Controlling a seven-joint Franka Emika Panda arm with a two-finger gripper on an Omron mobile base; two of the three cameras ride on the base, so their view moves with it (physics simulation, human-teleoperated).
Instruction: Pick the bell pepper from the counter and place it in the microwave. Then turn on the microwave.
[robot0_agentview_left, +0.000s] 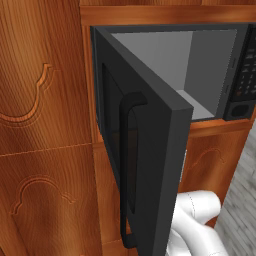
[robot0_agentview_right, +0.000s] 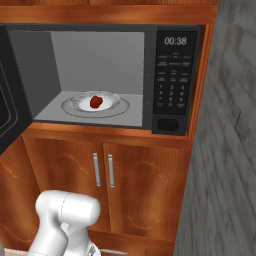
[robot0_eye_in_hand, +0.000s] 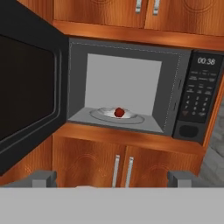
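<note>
Red pepper (robot0_agentview_right: 96, 102) is sitting in a shallow dish on the glass turntable (robot0_agentview_right: 117, 106) inside the microwave (robot0_eye_in_hand: 183, 83), so the placing looks done. What's remaining, I'd judge: swinging the door (robot0_agentview_left: 150, 150) closed, since it's hanging wide open, then pressing a keypad (robot0_agentview_right: 172, 82) button to start it. The tool (robot0_eye_in_hand: 112, 178) is looking straight at the cavity from well back, fingers spread wide and holding nothing. Keypad labels are too blurred for reading, and the door is blocking much of the left base view.
</note>
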